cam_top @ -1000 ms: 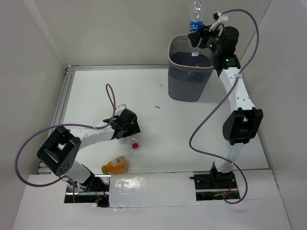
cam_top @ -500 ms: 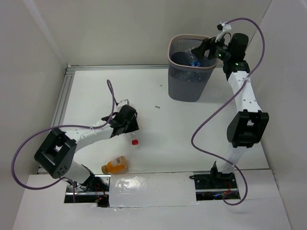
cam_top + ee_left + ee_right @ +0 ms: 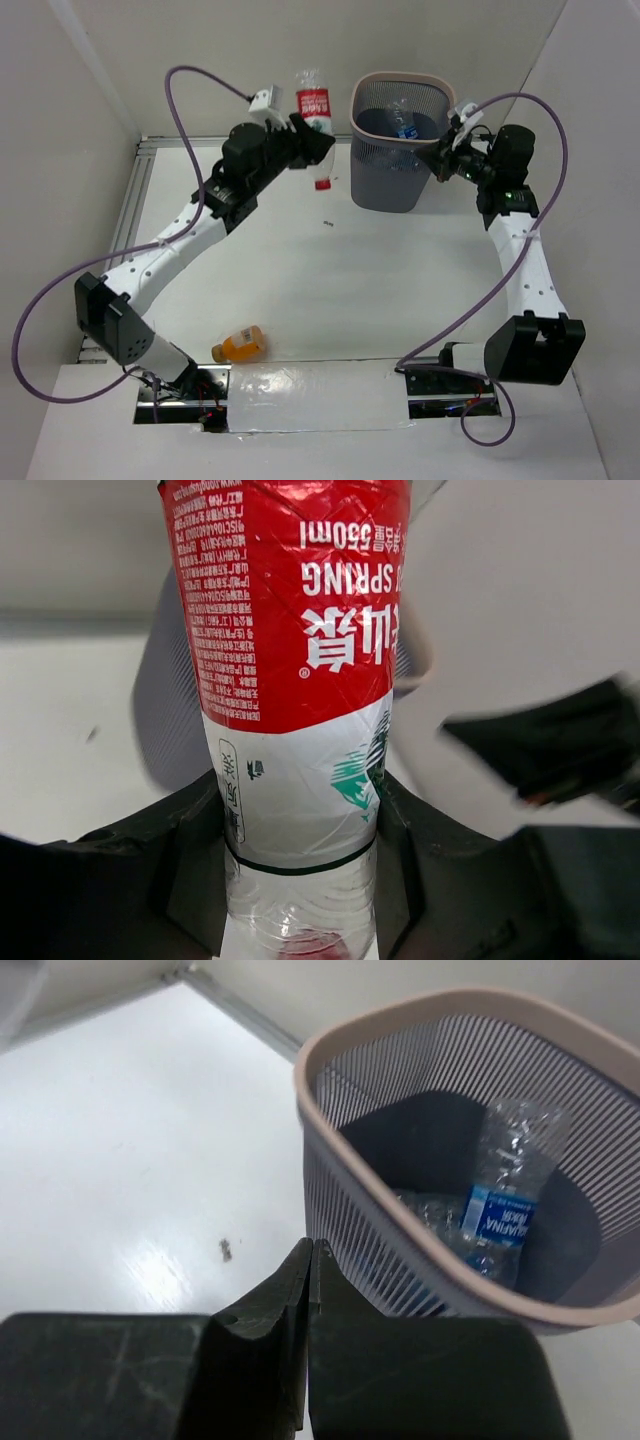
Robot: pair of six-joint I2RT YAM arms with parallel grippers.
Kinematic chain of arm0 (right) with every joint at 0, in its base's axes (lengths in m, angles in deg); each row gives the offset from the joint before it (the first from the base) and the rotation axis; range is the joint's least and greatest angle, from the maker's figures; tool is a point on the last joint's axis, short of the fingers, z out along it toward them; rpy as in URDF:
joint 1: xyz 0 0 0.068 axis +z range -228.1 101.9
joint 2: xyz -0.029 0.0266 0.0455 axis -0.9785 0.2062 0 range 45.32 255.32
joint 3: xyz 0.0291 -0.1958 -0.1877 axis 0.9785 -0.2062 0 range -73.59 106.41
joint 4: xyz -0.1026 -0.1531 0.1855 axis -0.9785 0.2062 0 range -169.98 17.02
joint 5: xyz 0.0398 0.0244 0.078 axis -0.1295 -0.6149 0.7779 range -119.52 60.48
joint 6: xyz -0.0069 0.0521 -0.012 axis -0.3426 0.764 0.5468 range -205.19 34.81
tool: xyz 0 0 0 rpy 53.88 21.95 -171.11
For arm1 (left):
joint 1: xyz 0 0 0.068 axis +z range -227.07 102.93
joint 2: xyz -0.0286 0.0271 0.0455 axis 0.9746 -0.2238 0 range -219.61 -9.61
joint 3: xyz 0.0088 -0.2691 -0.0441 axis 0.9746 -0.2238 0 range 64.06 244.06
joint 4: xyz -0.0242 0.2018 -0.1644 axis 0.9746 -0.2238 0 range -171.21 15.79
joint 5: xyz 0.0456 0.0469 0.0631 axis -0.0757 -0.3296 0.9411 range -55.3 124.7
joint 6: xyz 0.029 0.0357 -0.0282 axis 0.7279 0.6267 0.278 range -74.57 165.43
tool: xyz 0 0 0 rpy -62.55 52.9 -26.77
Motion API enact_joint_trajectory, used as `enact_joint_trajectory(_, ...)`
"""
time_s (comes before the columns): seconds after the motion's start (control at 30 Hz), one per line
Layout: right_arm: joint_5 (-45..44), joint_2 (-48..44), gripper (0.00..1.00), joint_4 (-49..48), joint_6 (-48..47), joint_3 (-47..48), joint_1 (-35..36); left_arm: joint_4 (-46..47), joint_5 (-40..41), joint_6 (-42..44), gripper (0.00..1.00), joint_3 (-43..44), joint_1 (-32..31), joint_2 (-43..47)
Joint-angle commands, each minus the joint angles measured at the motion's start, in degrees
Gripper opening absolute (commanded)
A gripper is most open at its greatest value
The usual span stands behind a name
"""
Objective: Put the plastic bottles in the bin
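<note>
The left pincer [image 3: 311,149] pinches the red-label bottle [image 3: 300,630] aloft, cap apparently downward, just left of the bin [image 3: 352,116]. The right pincer [image 3: 308,1260], pressed together, hangs beside it; a blue-label bottle [image 3: 505,1210] lies inside.

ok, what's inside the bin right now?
In the bin, a blue-label bottle stands tilted, with a crumpled clear bottle beside it. The mesh wall and rim cover the rest of the floor.
</note>
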State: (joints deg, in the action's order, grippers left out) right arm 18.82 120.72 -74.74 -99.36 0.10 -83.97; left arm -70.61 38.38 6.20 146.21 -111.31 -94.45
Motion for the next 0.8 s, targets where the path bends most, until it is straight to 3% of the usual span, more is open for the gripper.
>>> enact_joint_trajectory(0.0,3.0,-3.7,0.00,5.5,-10.0,-4.2,0.2,8.7,-6.6,2.1,0.12,10.6,0.8,-7.5)
enact_joint_trajectory(0.27,5.5,-11.7,0.00,15.0,-19.8,-20.2,1.8,19.3,-13.4,-10.0,0.12,31.8,2.4,-27.4)
enact_joint_trajectory(0.37,3.3,-15.1,0.00,17.1,-23.3,-25.9,3.4,24.5,-13.4,-15.6,0.12,39.0,2.4,-35.1)
enact_joint_trajectory(0.57,1.2,-19.8,0.00,17.1,-25.0,-35.7,6.0,28.9,-6.8,-17.7,0.14,53.3,1.2,-46.6)
enact_joint_trajectory(0.67,1.2,-21.5,0.00,17.1,-23.8,-37.9,6.0,24.9,-1.7,-12.9,0.25,59.1,0.1,-50.7)
enact_joint_trajectory(0.7,1.8,-21.5,0.00,17.1,-23.8,-38.7,6.0,23.8,-0.2,-11.4,0.36,59.1,0.0,-50.7)
enact_joint_trajectory(0.77,1.8,-22.3,0.04,16.5,-23.2,-39.2,6.0,21.9,1.6,-7.1,0.47,58.0,-0.5,-50.7)
